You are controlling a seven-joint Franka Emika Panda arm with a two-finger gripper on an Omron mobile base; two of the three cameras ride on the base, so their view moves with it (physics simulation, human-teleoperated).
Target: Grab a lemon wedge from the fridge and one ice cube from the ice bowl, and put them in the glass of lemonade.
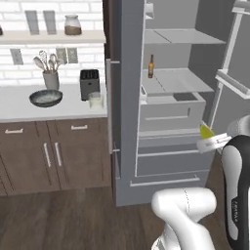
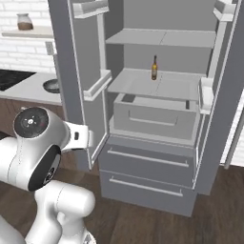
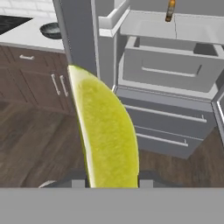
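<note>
Gripper (image 1: 207, 138): closed on the lemon wedge (image 3: 107, 135), right of frame.
Room: apparently clear of the fridge (image 1: 166, 112) drawer front.
Wedge axis: upright, tip up.

The wedge (image 3: 107, 135) is yellow-green with a finely speckled flesh and a paler rim. The fridge (image 1: 128, 97) is matte grey, its shelves (image 2: 157, 83) pale grey, its drawer handles silver. The bottle (image 2: 154, 68) is brown with a yellowish label, as far as its small size lets one tell. The bowl (image 1: 45, 98) is dark grey-blue outside, whitish and speckled inside. The glass (image 1: 95, 100) shows pale creamy liquid. The toaster (image 1: 89, 83) is black. The cabinets (image 1: 53, 154) are dark brown wood grain, the counter (image 1: 14, 105) whitish, the wall (image 1: 58, 10) white brick, the floor (image 3: 35, 144) dark planks.
</note>
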